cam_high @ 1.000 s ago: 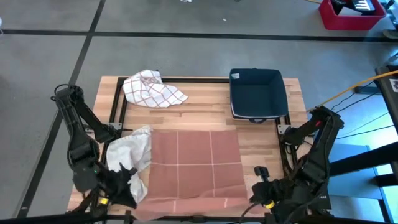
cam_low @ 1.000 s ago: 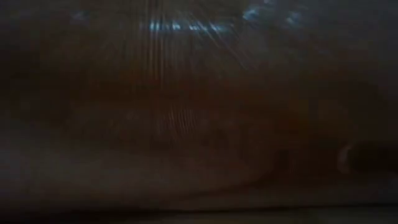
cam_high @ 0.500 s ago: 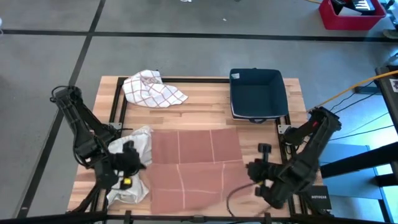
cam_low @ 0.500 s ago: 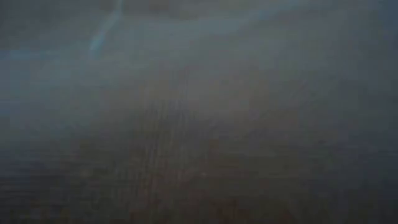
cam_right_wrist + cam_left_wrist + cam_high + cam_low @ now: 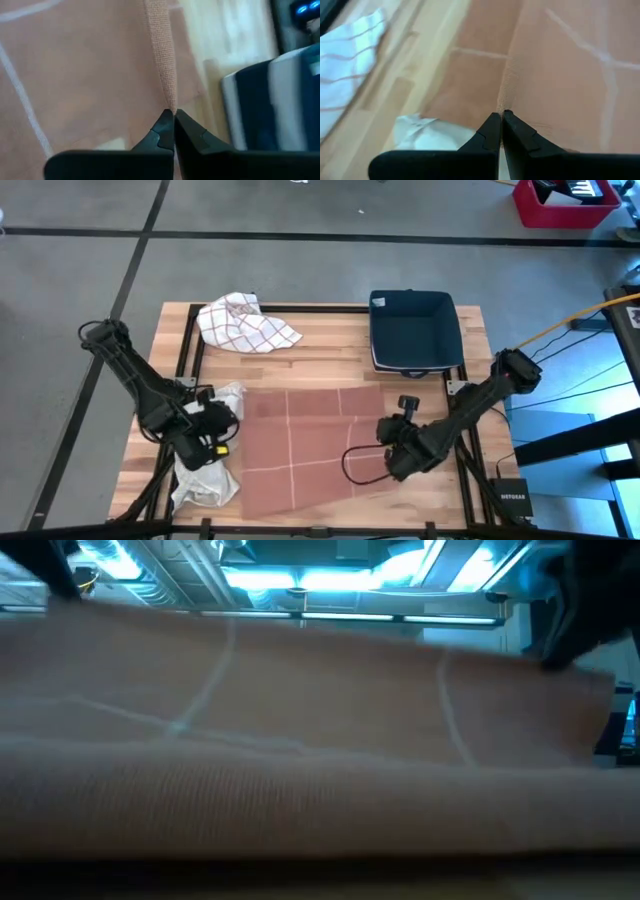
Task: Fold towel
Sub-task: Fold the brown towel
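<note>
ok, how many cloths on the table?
3. The pink towel is mid-table, pinched by both grippers. A red-checked white cloth lies at the far left. A white cloth is bunched beside the left arm. More may be hidden.

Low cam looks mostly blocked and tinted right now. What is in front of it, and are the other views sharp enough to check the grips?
Low view: the lifted pink towel fills it, blue ceiling lights glaring above. High view: evenly lit, sharp. Left wrist view: left gripper sharp, shut on the towel's edge, background blurred. Right wrist view: right gripper likewise, blue bin soft.
</note>
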`<control>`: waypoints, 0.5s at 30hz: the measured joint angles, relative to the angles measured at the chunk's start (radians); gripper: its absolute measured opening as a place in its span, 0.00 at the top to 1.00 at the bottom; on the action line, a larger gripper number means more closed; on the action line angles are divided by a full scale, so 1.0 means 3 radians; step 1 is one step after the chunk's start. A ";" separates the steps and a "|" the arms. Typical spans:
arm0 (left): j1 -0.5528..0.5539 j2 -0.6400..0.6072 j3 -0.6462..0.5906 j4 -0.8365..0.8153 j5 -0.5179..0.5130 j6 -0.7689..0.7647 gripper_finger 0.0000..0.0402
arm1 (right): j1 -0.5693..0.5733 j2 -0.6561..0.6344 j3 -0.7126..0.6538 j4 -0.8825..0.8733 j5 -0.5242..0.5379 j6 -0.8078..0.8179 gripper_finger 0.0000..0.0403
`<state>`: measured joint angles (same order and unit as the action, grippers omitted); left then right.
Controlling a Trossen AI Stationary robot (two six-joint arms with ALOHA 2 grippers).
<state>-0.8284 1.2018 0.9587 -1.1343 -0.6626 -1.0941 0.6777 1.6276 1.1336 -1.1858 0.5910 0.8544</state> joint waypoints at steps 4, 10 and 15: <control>0.0136 0.0000 -0.0321 0.0017 -0.0014 -0.0013 1.00 | -0.0048 -0.0001 -0.0236 0.0345 0.0038 -0.0101 0.99; 0.0338 -0.0001 -0.0742 0.0237 0.0006 0.0114 1.00 | -0.0203 -0.0006 -0.0361 0.0643 0.0190 -0.0396 0.99; 0.0471 -0.0001 -0.1025 0.0781 0.0028 0.0662 1.00 | -0.0399 -0.0005 -0.0529 0.0792 0.0045 -0.0520 0.99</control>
<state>-0.6870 1.2015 0.6513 -0.8999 -0.6542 -0.8955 0.5581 1.6260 0.9749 -0.9483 0.6045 0.6984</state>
